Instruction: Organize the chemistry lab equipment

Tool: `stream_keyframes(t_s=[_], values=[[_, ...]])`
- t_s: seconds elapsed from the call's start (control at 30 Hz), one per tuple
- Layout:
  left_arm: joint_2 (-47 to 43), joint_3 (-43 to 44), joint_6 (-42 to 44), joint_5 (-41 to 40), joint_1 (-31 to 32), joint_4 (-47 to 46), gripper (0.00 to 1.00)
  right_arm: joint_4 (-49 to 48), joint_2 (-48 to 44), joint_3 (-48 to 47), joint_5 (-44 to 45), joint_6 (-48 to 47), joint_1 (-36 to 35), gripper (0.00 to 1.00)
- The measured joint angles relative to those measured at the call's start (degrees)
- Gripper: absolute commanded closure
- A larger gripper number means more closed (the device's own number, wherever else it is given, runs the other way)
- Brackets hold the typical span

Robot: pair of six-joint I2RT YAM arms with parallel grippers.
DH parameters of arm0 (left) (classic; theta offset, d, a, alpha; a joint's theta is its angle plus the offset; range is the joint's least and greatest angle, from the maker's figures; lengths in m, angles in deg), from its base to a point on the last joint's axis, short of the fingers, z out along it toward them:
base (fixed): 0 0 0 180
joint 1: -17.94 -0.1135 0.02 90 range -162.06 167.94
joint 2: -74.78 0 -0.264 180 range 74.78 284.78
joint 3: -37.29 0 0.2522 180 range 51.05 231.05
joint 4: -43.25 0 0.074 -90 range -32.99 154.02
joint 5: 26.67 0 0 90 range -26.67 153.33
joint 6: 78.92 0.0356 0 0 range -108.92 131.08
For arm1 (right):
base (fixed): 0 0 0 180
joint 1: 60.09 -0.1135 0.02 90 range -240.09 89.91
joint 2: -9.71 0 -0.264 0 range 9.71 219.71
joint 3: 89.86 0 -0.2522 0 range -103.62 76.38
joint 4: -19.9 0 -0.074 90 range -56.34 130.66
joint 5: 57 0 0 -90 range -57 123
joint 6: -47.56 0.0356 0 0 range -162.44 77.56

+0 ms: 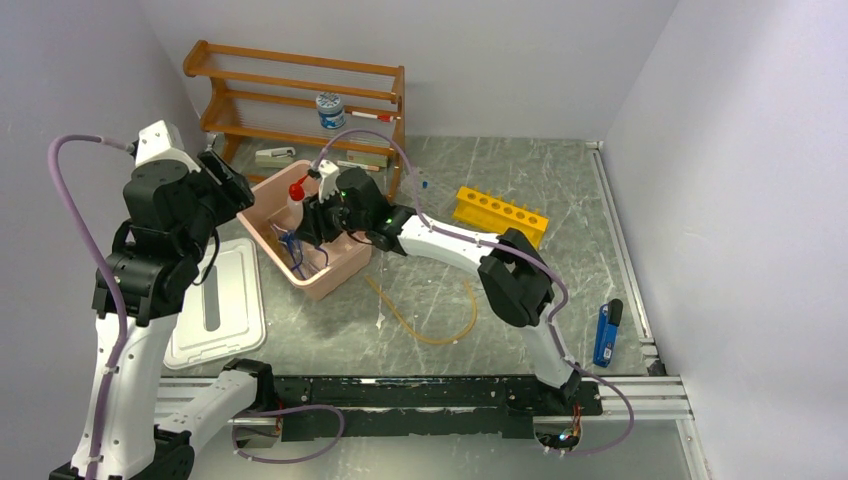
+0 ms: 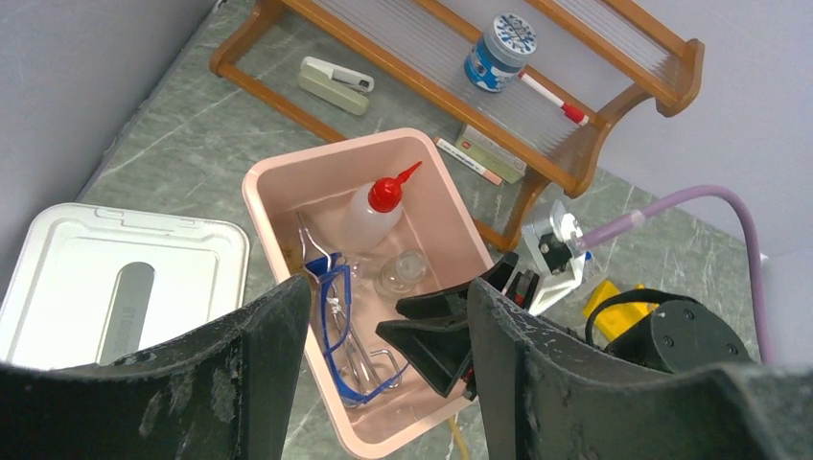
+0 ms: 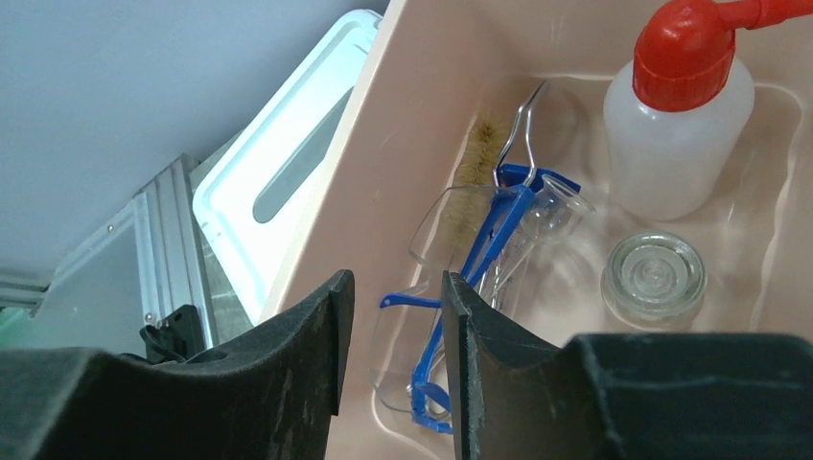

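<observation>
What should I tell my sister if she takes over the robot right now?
Left gripper: open, empty, above the pink bin.
Right gripper: open, empty, at the bin, over the goggles.
Done: squeeze bottle, goggles, tongs and a small glass dish lie in the bin.
To do: amber tubing and yellow rack are out on the table.

Inside the pink bin lie blue-framed clear goggles, metal tongs, a small glass dish and, at its far end, a red-nozzled squeeze bottle. Amber tubing loops on the surface beside the bin's right corner. The yellow holed rack sits farther right.
</observation>
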Motion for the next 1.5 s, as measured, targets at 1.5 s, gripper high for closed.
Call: stream_keyframes(t_s=[1.5], values=[[-4.07, -20.09, 9.88, 42.82, 0.0, -25.81, 0.14, 41.07, -41.33, 52.39, 32.92, 22.08, 15.63, 0.69]])
